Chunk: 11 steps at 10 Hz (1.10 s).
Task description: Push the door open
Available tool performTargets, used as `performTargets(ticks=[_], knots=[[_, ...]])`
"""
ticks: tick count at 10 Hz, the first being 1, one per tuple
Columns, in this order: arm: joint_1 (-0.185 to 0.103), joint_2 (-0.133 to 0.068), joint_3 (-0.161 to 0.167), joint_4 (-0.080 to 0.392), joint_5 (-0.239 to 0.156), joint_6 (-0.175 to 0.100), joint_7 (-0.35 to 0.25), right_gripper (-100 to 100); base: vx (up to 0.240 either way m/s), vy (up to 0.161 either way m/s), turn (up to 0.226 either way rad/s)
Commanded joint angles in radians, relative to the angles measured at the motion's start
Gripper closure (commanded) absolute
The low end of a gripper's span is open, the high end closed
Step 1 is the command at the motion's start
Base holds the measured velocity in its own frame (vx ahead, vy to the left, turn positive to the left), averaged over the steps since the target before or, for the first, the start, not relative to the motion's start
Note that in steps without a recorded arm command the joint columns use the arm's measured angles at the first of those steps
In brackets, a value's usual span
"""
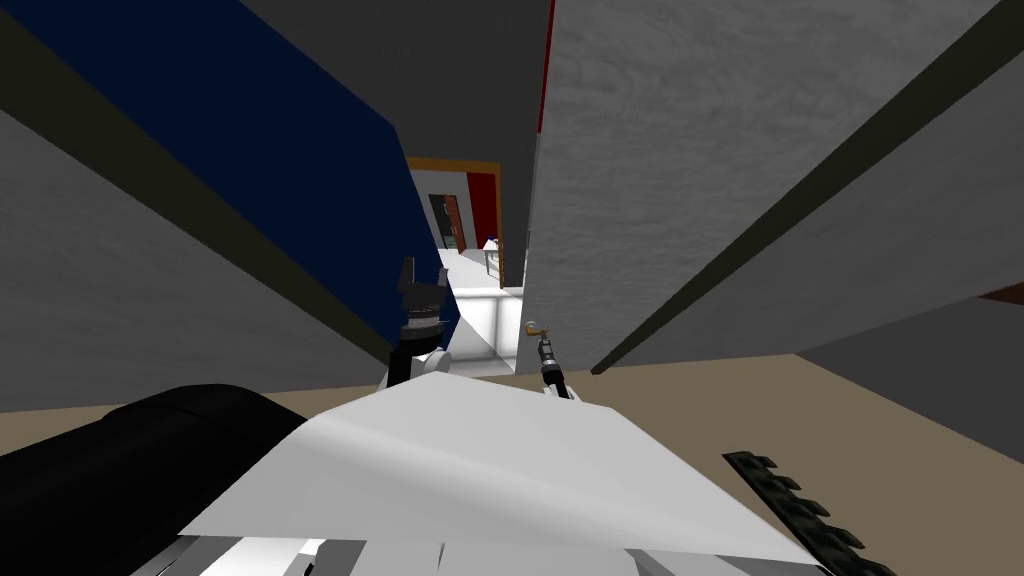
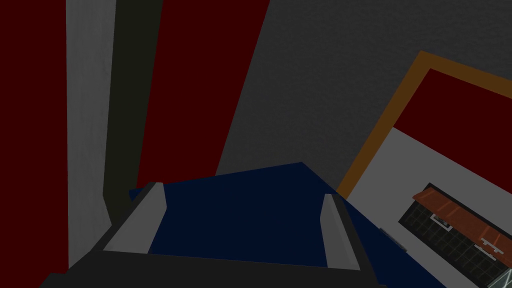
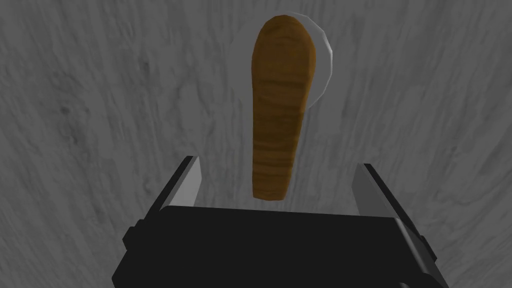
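Note:
A grey door (image 1: 700, 170) stands ajar on my right, its free edge toward a narrow gap. On it sits a brown lever handle (image 1: 535, 327) on a round pale plate. My right gripper (image 1: 546, 347) is right at the handle. In the right wrist view the brown lever handle (image 3: 280, 115) hangs between my open fingers (image 3: 189, 180), its tip just above the gripper body, with the grey door face (image 3: 100, 100) behind. My left gripper (image 1: 420, 290) is raised beside a dark blue wall (image 1: 250, 130), open and holding nothing (image 2: 240, 220).
Through the gap I see a bright white floor (image 1: 480, 320) and a far orange-framed doorway (image 1: 480, 170) with red wall. A dark door-frame post stands between the grey door and the grey wall to my right. Tan floor (image 1: 860, 420) lies to the right.

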State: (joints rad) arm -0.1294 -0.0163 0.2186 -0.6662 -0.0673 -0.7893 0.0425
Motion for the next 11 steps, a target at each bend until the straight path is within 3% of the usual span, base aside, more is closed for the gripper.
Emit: performTargets(ticks=[1, 3, 4, 9, 11], knots=[[0.003, 0.020, -0.003, 0.000, -0.001, -0.002, 0.001, -100, 0.212, 0.012, 0.024], [-0.008, 0.021, -0.004, 0.021, -0.002, -0.015, 0.001, -100, 0.090, 0.007, 0.006], [-0.008, 0.021, -0.004, 0.021, -0.002, -0.015, 0.001, 100, 0.000, 0.000, 0.000], [-0.008, 0.021, -0.004, 0.021, -0.002, -0.015, 0.001, 100, -0.004, -0.001, 0.003], [-0.012, 0.007, -0.019, 0.020, -0.010, -0.014, 0.005, 100, 0.112, 0.059, -0.026]])
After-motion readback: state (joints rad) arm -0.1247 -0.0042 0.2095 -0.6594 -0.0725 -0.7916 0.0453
